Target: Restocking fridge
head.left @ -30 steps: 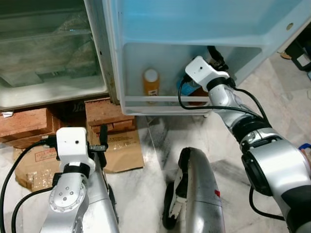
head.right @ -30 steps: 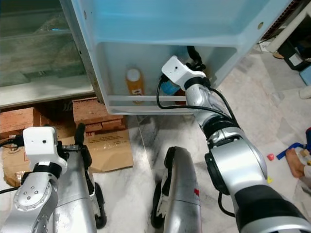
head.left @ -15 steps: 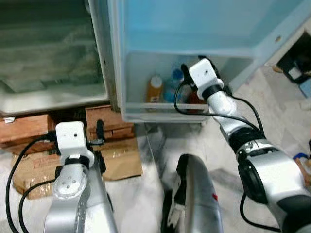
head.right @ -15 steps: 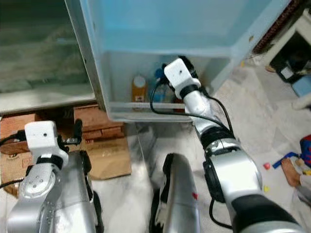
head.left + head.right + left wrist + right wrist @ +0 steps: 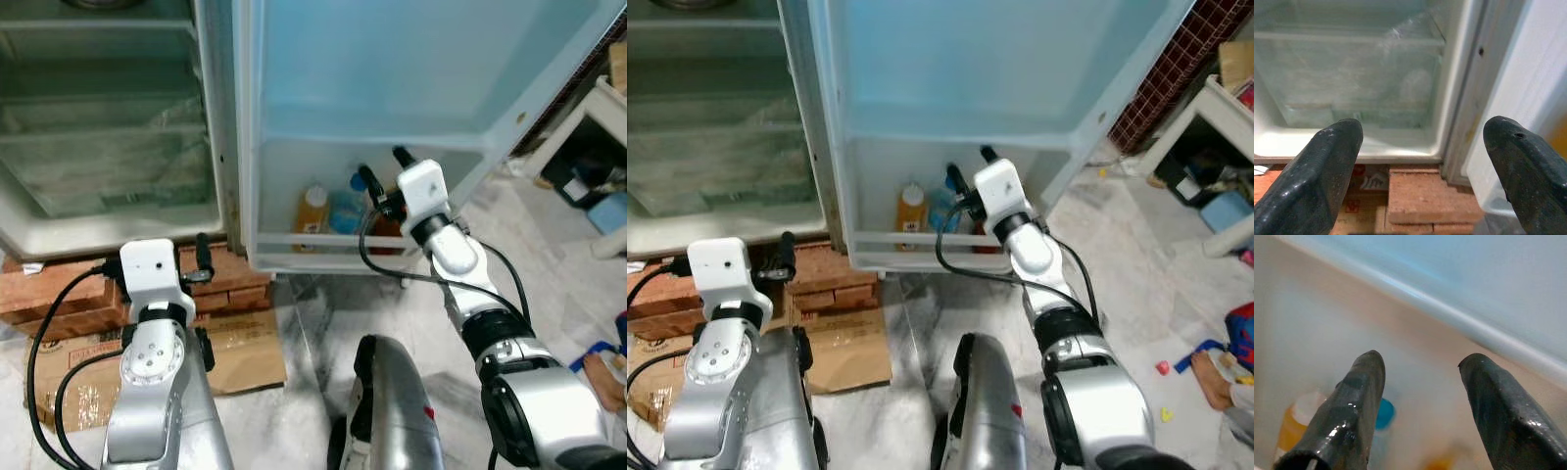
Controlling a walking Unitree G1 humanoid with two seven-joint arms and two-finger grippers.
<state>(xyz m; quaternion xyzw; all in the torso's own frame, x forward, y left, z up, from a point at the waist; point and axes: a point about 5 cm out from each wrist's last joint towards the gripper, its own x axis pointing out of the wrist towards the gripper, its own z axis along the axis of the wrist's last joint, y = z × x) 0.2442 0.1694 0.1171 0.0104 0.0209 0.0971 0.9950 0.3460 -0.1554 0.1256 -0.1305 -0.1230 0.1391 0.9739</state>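
Note:
The fridge door stands open, and its bottom door shelf holds an orange bottle, a blue-capped bottle and a brownish item. My right gripper hovers just above that shelf, open with nothing between its fingers. In the right wrist view the orange bottle is left of the fingers and the blue cap just beside the left finger. My left gripper is open and held low, facing the fridge's clear bottom drawer.
Red bricks prop up the fridge, with flattened cardboard on the marble floor before them. A white table and clutter stand at the right. My own silver leg is at the bottom centre.
The camera has pulled back and tilted up. My right gripper has risen out of the door shelf, and the blue-capped bottle now stands there free. The left arm stays put.

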